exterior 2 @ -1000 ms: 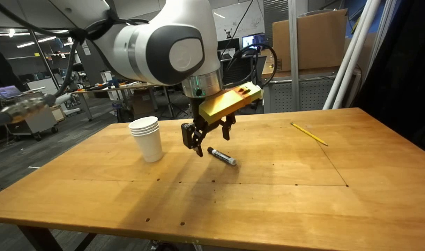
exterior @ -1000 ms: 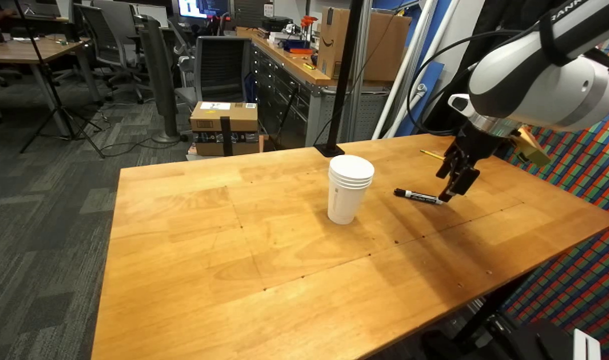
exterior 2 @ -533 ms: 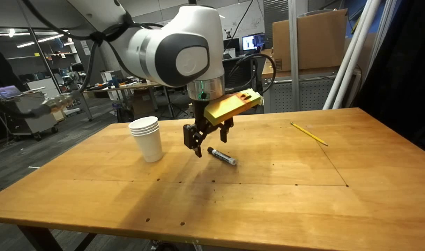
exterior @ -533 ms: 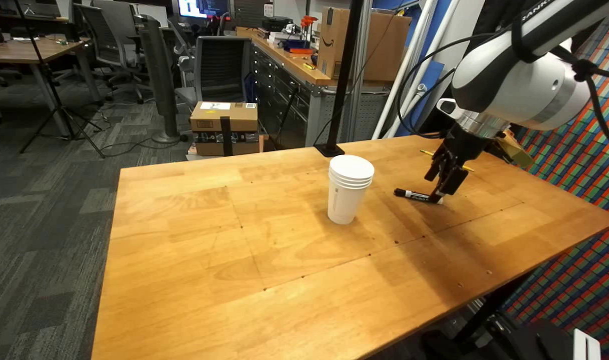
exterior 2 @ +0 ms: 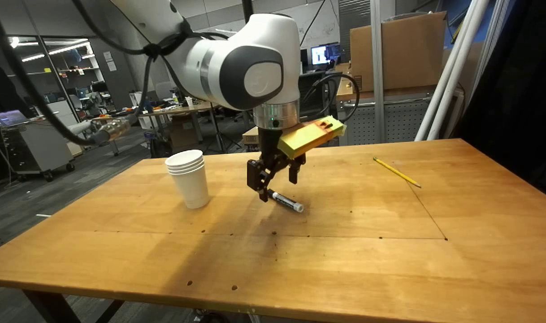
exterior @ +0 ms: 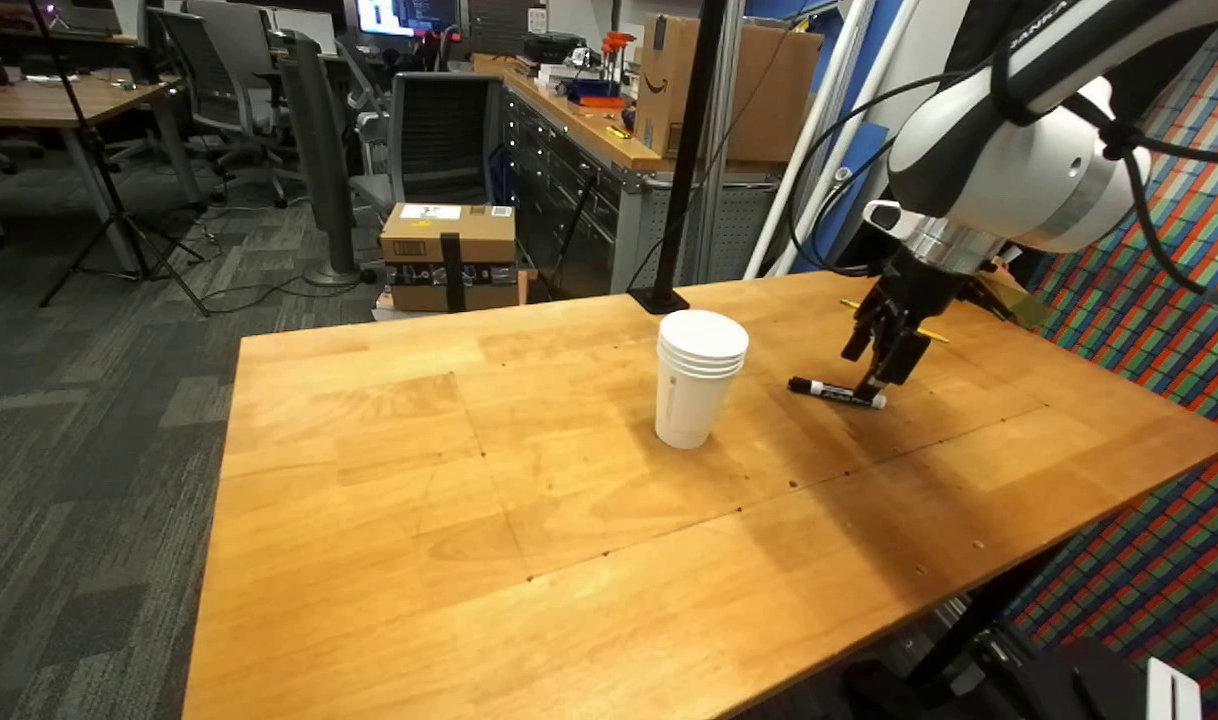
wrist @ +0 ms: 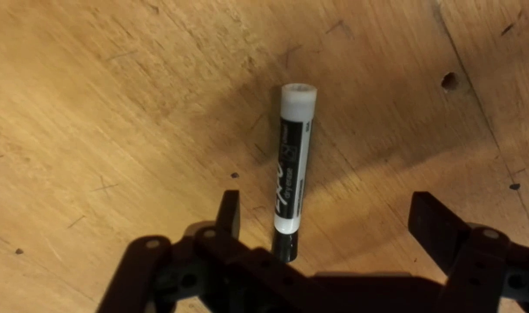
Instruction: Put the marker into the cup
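A black-and-white marker (wrist: 292,169) lies on a wooden table (wrist: 95,108), its "dry erase" lettering legible only in the wrist view. There the robot's gripper (wrist: 325,194) hangs with fingers spread wide and holds nothing, the marker's black cap showing between them, nearer the finger at picture left. In an exterior view a fingertip (exterior: 869,387) overlaps the marker; the wrist view shows bare wood between marker and fingertips. A stack of white paper cups (exterior 2: 190,184) stands upright near the marker in both exterior views. In an exterior view, a yellow pencil (exterior 2: 397,172) lies fully in sight, well apart. Only an exterior view takes in a red, green and blue patterned wall (exterior: 1169,300) at the table's side.
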Motion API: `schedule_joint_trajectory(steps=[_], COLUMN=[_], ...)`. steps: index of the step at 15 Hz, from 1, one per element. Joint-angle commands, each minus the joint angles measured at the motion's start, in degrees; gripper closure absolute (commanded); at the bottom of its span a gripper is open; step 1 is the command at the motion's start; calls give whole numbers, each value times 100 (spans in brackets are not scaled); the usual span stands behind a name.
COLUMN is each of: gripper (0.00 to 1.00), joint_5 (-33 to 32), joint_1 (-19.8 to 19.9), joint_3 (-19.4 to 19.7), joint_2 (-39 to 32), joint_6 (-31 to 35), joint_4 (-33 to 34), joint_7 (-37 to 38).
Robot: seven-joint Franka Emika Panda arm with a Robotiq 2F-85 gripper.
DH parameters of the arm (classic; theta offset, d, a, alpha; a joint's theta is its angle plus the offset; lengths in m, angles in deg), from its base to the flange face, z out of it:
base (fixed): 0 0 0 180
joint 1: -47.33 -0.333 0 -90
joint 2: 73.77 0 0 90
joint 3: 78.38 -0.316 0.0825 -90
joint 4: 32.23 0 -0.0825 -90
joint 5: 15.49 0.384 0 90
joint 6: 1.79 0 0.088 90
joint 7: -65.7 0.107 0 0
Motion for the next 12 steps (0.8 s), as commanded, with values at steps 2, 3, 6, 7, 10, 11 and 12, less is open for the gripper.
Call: schedule_joint_trajectory(steps=[2,3,6,7,10,11,12], gripper=[0,0,0,0,25,32,43], joint_5=[88,75,32,8,-54,-68,-82], joint_1=[230,255,317,332,364,370,374], joint_3=[-251,-292,-404,-430,-479,-489,-496], joint_2=[-411,-466,-617,-652,-727,-743,-755], joint_6=[-50,-28,20,33,53,67,96], joint_4=[350,369,439,459,509,519,525], joint_7=[-184,-168,-113,-101,-25,-8,9])
